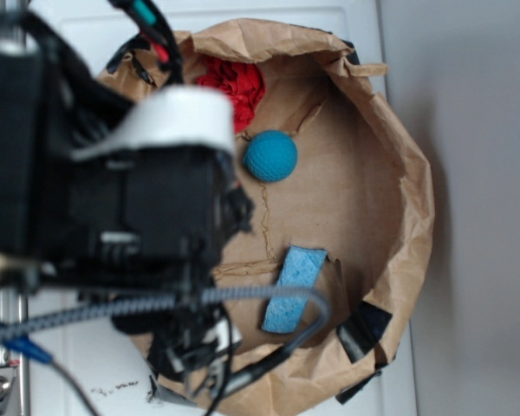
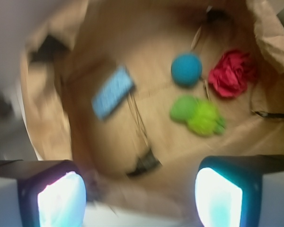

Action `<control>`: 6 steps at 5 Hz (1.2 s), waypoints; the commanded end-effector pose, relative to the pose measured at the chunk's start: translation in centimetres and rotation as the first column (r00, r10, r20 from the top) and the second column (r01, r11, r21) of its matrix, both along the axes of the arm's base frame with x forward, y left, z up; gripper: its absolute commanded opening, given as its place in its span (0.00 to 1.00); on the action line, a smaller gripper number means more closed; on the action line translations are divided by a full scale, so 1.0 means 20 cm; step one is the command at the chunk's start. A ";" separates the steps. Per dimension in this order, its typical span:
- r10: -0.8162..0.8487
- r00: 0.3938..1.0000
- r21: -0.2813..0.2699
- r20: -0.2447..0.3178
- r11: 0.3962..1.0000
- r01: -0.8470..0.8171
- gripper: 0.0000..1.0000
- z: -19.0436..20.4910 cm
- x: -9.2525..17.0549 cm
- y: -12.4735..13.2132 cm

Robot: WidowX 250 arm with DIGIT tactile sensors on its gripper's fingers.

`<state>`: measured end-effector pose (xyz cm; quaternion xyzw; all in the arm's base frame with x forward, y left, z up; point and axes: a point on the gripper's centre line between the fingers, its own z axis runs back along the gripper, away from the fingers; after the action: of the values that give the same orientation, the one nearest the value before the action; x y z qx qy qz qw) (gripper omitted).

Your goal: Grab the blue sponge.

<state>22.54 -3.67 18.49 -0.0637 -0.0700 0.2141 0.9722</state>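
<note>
The blue sponge (image 1: 293,289) is a flat light-blue slab lying on the floor of a brown paper bin, near its front. It also shows in the wrist view (image 2: 112,91), upper left of centre and blurred. My gripper (image 2: 139,198) is open and empty, with its two pads far apart at the bottom of the wrist view, above the bin's near rim and well short of the sponge. In the exterior view the black arm (image 1: 113,208) fills the left side and hides the fingers.
A brown paper bin (image 1: 412,217) with raised crumpled walls holds a teal ball (image 1: 269,156), a red cloth (image 1: 237,85) and a green fuzzy toy (image 2: 199,115). Black tape (image 1: 362,331) marks its rim. Cables (image 1: 243,299) hang over the front.
</note>
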 end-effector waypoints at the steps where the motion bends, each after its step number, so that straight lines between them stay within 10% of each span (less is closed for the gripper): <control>1: 0.024 0.999 -0.008 0.026 1.000 -0.023 1.00 0.03 0.02 0.03; 4: 0.248 0.960 0.026 0.132 0.967 -0.253 1.00 -0.46 0.13 0.17; 6: 0.364 0.922 0.014 0.133 0.929 -0.369 1.00 -0.56 0.14 0.02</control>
<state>24.59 -3.42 6.12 -0.0301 -0.1276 0.3871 0.9127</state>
